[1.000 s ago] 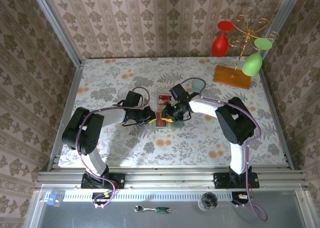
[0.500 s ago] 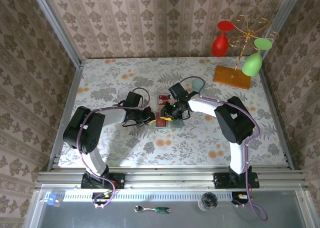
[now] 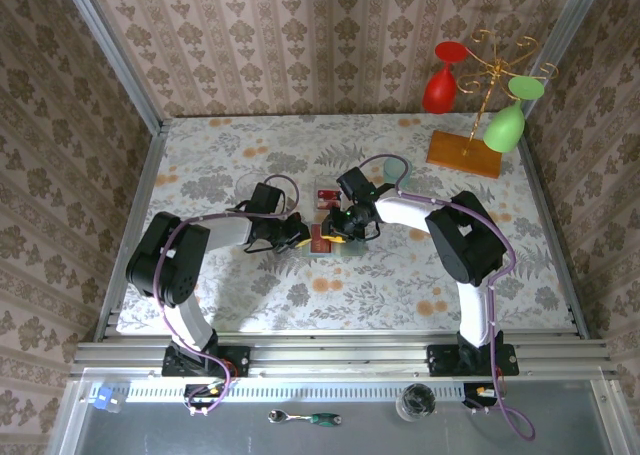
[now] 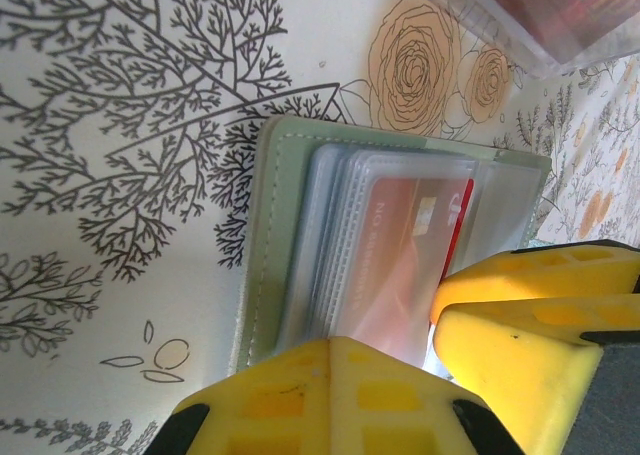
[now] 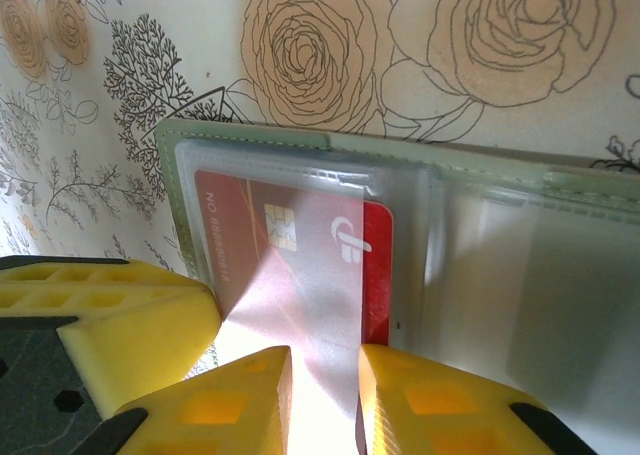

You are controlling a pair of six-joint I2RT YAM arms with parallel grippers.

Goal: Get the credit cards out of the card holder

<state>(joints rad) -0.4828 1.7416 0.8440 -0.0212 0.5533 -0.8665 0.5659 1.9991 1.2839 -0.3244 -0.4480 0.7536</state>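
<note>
Right wrist: right end effector [image 5: 322, 400] part open over the red card [image 5: 300, 265]; left end effector [image 4: 430, 360] closed on card holder [image 4: 262, 265].

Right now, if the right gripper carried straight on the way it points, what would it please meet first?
Most likely the red card in the card holder: the right gripper jaws straddle its clear sleeve edge, though depth is unclear.

card holder [image 4: 262, 275]: its near edge is covered by a yellow finger [image 4: 330, 400] in the left wrist view; from above it is mostly hidden under both grippers.
red card [image 5: 290, 265]: blurred behind clear sleeves; print too small to be read.
clear box [image 4: 540, 15]: cut off by the top edge.
other cards: count cannot be told.
</note>
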